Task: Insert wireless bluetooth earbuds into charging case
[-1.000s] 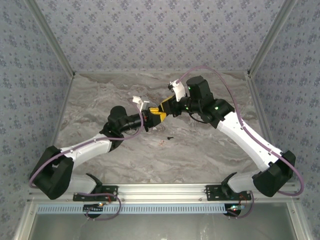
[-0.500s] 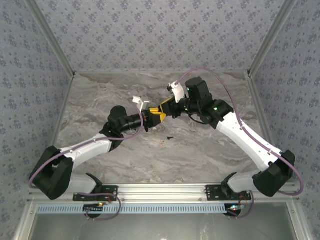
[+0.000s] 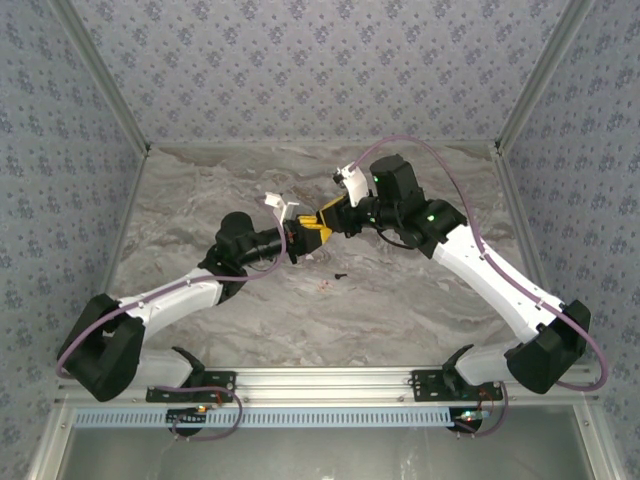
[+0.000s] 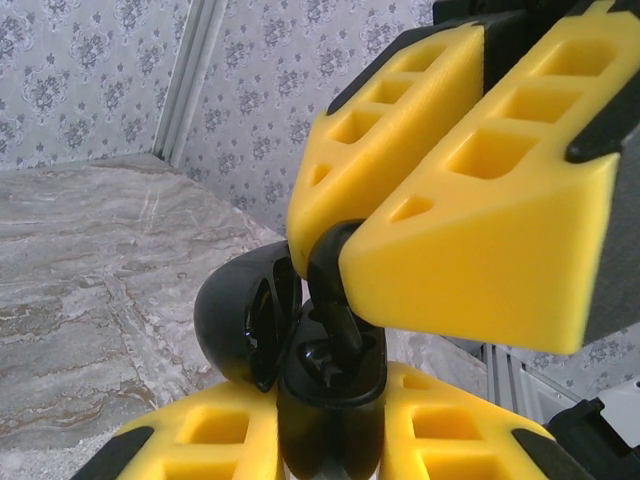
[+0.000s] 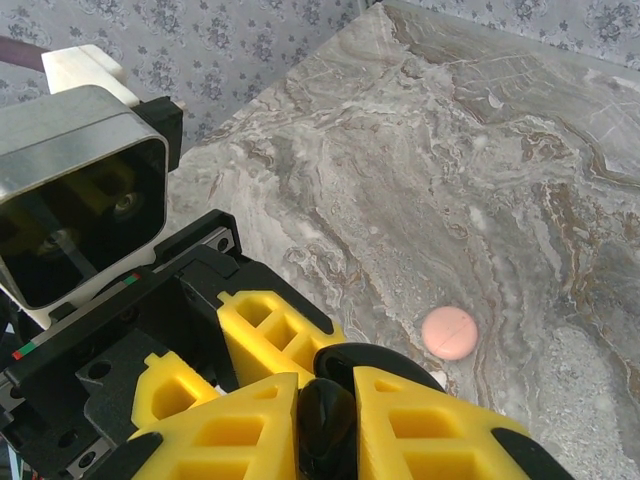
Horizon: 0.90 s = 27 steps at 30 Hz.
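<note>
The charging case (image 4: 312, 415) is off the worktop (image 5: 520, 180), pinched upright between the pressed-together fingers of the left hand (image 4: 330, 445). Its round lid (image 4: 235, 320) is swung open to one side and its well faces up. Directly above that well is the right hand (image 4: 335, 255), its fingers clamped on a black earbud (image 4: 337, 305). The earbud's long axis runs down toward the case with a slight lean, and its lower end looks to be at or just inside the mouth of the well. How deep it sits I cannot tell. The coming move therefore turns on that axis: the earbud probably has to go straight down along it, and the lean away from the lid may need squaring up so that it seats rather than wedges. From above, the two hands meet tip to tip over the case. A second earbud (image 3: 340, 274) lies on the worktop below and nearer the arm bases than the case, and a small pink disc (image 5: 448, 333) lies flat close by.
</note>
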Tool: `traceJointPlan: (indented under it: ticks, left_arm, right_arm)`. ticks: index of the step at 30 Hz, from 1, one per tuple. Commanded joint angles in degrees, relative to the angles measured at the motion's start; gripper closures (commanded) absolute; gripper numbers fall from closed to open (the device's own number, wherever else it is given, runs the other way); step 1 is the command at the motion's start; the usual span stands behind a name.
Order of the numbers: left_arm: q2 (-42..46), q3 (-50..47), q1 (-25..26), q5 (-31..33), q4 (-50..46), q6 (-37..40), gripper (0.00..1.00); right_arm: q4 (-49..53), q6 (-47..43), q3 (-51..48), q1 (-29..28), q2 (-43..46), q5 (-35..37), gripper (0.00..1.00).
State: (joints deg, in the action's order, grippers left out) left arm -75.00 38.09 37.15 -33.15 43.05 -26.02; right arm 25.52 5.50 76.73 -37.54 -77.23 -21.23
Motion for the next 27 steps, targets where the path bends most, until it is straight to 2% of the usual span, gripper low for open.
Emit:
traceJointPlan:
  ticks: [1,15,27]
  left_arm:
    - [1.9,1.7,0.2,1.2,1.3,0.8,0.79]
    - [2.6,1.3,0.2,3.9,0.8,0.6,0.79]
    - [3.0,1.3,0.2,3.6,1.0,0.7,0.79]
  right_arm:
    - [2.7,-1.0,-0.8,-0.6,1.4,-0.2,0.8]
    - [3.8,-1.5,-0.5,-1.1,1.7,0.1,0.82]
    - [4.2,-1.6,-0.7,-1.0,1.6,0.8,0.81]
